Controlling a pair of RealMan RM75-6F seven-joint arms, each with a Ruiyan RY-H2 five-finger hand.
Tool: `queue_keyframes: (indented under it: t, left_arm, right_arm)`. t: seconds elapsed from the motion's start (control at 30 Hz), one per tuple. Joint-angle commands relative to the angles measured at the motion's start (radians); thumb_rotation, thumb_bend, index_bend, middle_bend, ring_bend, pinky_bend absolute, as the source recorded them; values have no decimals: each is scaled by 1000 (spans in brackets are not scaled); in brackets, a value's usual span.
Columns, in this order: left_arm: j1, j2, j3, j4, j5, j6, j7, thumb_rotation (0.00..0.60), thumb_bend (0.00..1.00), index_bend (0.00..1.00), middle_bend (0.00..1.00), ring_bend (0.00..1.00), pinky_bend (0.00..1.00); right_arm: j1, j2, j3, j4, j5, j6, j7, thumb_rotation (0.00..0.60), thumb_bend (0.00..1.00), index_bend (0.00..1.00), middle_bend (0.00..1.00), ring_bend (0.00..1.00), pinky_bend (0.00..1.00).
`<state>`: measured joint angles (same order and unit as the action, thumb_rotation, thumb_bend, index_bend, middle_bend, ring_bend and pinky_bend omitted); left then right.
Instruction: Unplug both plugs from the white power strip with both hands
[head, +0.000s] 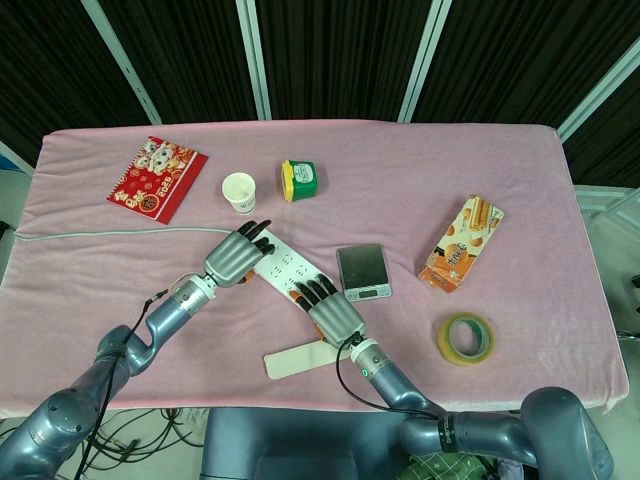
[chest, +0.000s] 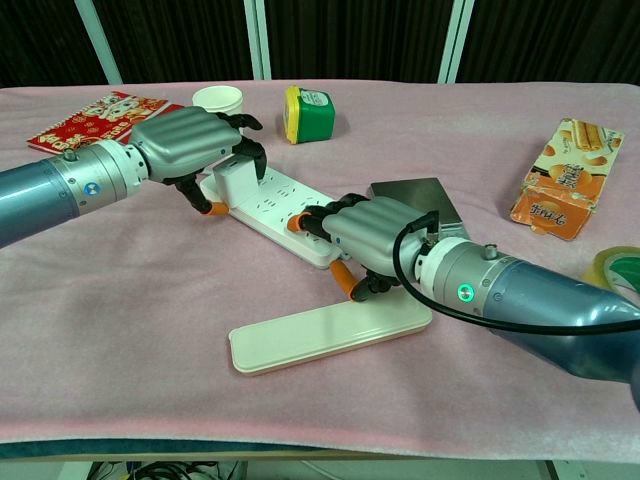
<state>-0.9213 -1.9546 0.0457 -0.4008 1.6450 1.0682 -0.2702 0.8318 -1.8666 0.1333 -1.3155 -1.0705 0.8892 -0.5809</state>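
My head camera looks steeply down from high above, taking in the whole pink counter (head: 420, 160) with its far edge at the top of the frame. My chest camera sits low and close, looking forward across the counter (chest: 130, 330) at a shallow angle. Both views share the middle, where the power strip (head: 283, 265) (chest: 275, 205) lies.
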Motion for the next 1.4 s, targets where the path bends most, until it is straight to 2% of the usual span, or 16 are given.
queue_keyframes:
  t: [0.03,1.07,1.4]
  left_arm:
    - [-1,1,-3,-3,-1,4,1,600,234,381,378,62,195]
    - [-1,-5,-13,-20,-17,-9,0,600,243,381,392,64,198]
    - [-1,-10,-21,-31,-27,-16,-29,600,380,420,436,78,212]
  right_arm:
    - [0,2,0,-1,1,0,-1,600,679,111,87,91,33]
    - [-2,6,-6,-6,-3,2,-1,600,680,112,87,91,34]
    - [-3,9,-6,-8,-1,2,-2,600,679,112,87,91,34]
